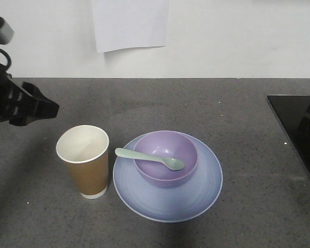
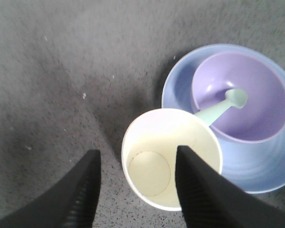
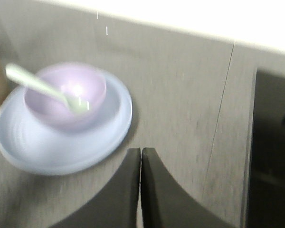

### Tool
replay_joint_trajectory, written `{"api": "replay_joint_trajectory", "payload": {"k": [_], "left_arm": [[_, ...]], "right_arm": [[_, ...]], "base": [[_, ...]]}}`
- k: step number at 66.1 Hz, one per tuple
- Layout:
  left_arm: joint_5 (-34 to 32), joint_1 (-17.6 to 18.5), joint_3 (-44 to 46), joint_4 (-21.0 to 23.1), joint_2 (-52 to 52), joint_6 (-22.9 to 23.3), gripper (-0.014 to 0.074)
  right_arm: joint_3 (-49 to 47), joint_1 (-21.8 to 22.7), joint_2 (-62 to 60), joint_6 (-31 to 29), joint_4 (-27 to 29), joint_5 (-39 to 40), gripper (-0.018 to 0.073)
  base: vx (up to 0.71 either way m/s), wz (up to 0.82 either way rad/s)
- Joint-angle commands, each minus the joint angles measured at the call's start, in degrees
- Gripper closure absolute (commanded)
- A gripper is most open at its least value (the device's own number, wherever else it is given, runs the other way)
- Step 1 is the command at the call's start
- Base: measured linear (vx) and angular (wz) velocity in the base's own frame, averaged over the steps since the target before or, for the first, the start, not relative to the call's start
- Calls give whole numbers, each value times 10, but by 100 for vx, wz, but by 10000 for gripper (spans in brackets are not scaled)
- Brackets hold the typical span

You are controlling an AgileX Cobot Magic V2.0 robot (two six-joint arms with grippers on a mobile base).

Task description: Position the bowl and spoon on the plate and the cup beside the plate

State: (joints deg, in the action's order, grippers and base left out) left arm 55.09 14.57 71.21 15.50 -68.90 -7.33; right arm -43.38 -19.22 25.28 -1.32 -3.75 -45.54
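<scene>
In the front-facing view, the pale blue-lavender plate (image 1: pixel 168 199) is seen on the grey countertop (image 1: pixel 248 129), with the lavender bowl (image 1: pixel 166 157) set on it, toward its rear half. The mint-green spoon (image 1: pixel 150 158) is laid across the bowl, its head inside and its handle resting over the left rim. The brown paper cup (image 1: pixel 84 160) is stood upright just beside the plate's left edge. The left gripper (image 1: pixel 26 106) is seen at the left edge, above and behind the cup; its jaw state cannot be told from here. A white sheet of paper (image 1: pixel 130 23) is fixed to the wall, and a black hob (image 1: pixel 294 129) is seen at the right edge. In the left wrist view, the cup (image 2: pixel 171 159) is looked into from above, with the left gripper (image 2: pixel 135 183) held about half open above it and nothing gripped; one finger (image 2: pixel 80 190) is shown left of the cup and the other overlaps its rim. The plate (image 2: pixel 180 90), bowl (image 2: pixel 256 95) and spoon (image 2: pixel 223 107) lie beyond. In the blurred right wrist view, the right gripper (image 3: pixel 141 190) is shown with its jaws pressed together on nothing, near the plate (image 3: pixel 52 147), bowl (image 3: pixel 64 97) and spoon (image 3: pixel 38 85).
</scene>
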Motion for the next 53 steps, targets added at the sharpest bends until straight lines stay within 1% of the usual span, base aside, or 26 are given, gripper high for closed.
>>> {"api": "replay_joint_trajectory", "payload": {"k": [1,9,14,20,25,30,33,39,41,43,46,53], "left_arm": [[-34,3,15,-5,53,2,239],[-26,3,15,-39,101,2,253],[-21,3,15,-62,129,3,285],[-33,3,-1,-82,158,4,365],[-60,3,-38,-94,189,4,457],[-103,3,-98,-99,224,4,546],[-138,3,-153,-98,248,4,604],[-207,3,-248,-98,291,4,604],[-248,3,-312,-96,315,6,603],[-267,3,-348,-92,326,9,603],[-294,3,-385,-80,343,9,603],[-332,3,-447,-54,369,8,603]], "right_arm": [[-14,2,18,-3,-13,131,564],[-14,2,46,-3,-17,203,564],[-14,2,73,-3,-17,217,564],[-14,2,106,-3,-24,213,564],[-13,2,124,-1,-34,215,564],[-3,2,132,-1,-37,239,564],[15,2,132,-1,-39,266,564],[60,2,129,2,-46,310,564],[91,2,129,2,-46,331,564],[105,2,129,2,-46,338,564],[126,2,129,2,-46,349,564],[155,2,129,2,-45,364,564]], "base": [[0,0],[0,0],[0,0],[0,0],[0,0],[0,0],[0,0],[0,0],[0,0],[0,0],[0,0],[0,0]]}}
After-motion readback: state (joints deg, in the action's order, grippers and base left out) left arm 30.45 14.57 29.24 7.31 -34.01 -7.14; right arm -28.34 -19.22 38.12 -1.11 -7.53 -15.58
